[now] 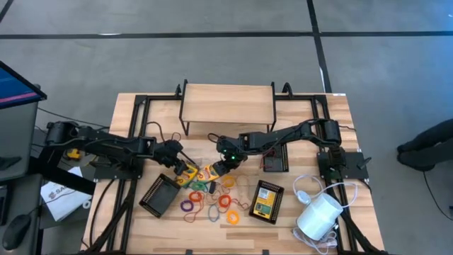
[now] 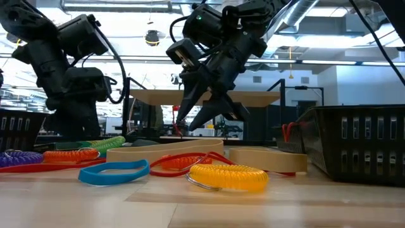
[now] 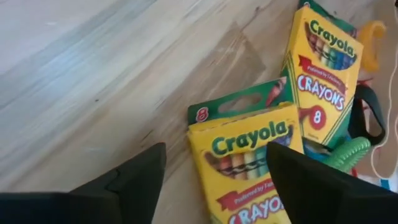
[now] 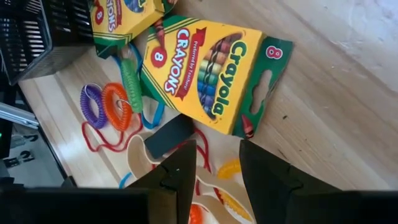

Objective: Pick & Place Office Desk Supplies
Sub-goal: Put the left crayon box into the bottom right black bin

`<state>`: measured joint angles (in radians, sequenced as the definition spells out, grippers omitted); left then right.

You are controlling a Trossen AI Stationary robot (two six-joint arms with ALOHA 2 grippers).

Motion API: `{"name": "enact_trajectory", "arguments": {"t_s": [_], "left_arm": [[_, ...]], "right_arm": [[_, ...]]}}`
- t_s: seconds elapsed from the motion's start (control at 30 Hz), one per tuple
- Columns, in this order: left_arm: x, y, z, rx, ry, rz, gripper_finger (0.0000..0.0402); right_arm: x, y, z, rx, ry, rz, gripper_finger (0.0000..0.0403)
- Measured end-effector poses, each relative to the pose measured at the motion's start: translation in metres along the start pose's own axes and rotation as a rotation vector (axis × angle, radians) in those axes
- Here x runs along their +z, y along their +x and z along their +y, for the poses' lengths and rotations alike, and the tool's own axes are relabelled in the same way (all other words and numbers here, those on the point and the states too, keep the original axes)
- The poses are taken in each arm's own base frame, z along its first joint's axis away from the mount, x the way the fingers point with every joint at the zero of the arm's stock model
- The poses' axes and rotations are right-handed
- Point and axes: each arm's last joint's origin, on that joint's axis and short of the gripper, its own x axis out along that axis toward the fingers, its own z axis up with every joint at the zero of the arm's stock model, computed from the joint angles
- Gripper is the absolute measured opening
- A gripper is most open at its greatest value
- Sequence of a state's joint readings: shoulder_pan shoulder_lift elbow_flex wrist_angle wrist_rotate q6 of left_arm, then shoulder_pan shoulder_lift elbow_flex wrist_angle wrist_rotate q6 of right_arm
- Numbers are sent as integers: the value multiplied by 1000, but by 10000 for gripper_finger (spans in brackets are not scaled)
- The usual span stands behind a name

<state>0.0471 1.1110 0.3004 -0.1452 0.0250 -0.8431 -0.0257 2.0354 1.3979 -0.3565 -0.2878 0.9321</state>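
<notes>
Two yellow-and-green crayon boxes lie flat on the wooden table, side by side: one [image 3: 249, 162] under my left gripper [image 3: 214, 180], the other [image 4: 205, 68] just ahead of my right gripper [image 4: 217, 171]. My left gripper [image 1: 178, 164] is open and slants down, and the box's near end lies between its fingers. My right gripper [image 2: 205, 117] is open by a narrow gap, holds nothing, and hangs a little above the table. Coloured elastic loops [image 1: 212, 202] lie scattered on the table nearer the front edge; a yellow coil [image 2: 228, 177] and a blue loop [image 2: 114, 171] show close up. My left gripper stands open over the near end of the crayon box [image 3: 267, 186], slanting down from the table's left. One finger [image 3: 311, 180] covers the box's side edge; I cannot tell whether it touches. The box lies flat on the table.
A black mesh tray [image 1: 159, 195] sits at the front left. Another [image 1: 267, 202] at the front right holds a crayon box, and a third [image 1: 276, 161] lies behind it. A white cylinder with a cord [image 1: 318, 216] is at the right, a wooden shelf [image 1: 228, 106] at the back.
</notes>
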Motion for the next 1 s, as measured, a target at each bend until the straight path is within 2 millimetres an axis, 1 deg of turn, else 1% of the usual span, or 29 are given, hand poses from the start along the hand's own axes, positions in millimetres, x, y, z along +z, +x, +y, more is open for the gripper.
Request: {"name": "enact_trajectory", "arguments": {"t_s": [0.1, 0.23, 0.4, 0.6, 0.67, 0.8, 1.0], "left_arm": [[2, 4, -2, -10, 0, -8, 284], [4, 8, -5, -39, 1, -26, 285], [4, 12, -6, -63, 4, -8, 285], [5, 12, -7, -78, 5, -7, 285], [4, 12, -8, -109, 6, 11, 285], [1, 11, -12, -207, 6, 116, 285], [-6, 11, -17, -218, 41, 148, 285]], "right_arm": [[0, 0, 0, 0, 1, -1, 120], [0, 0, 0, 1, 1, -1, 120], [0, 0, 0, 3, 3, 1, 120], [0, 0, 1, 16, 2, 16, 120], [0, -1, 1, 20, 2, 21, 120], [-1, 0, 1, 21, 8, 23, 120], [-3, 0, 3, 24, 3, 29, 120]]}}
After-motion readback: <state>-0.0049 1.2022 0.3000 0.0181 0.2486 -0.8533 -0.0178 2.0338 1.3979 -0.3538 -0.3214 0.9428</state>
